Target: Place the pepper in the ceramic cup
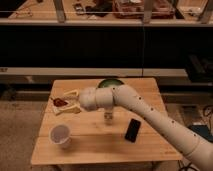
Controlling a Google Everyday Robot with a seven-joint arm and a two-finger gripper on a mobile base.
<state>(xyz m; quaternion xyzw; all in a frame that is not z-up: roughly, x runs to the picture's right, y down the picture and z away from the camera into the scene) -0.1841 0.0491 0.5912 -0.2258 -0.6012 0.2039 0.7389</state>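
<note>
We have the pepper [60,102] pinched in our end effector [64,103] above the counter's [100,147] far left, the ceramic cup [60,135] nearer still empty, so carrying and release remain.

Glossy pepper [60,102], wooden table [100,145].

A light wooden table [95,150] stands on a speckled floor. Near its back edge sits a green bowl [111,83], partly hidden. A small white bottle [108,117] stands upright near the middle of the tabletop. To the right of it, close by but apart, lies a black flat slab [133,130], like a phone, angled on the wood. Behind the table runs a dark shelf unit with a pale rail [75,71] across it.
</note>
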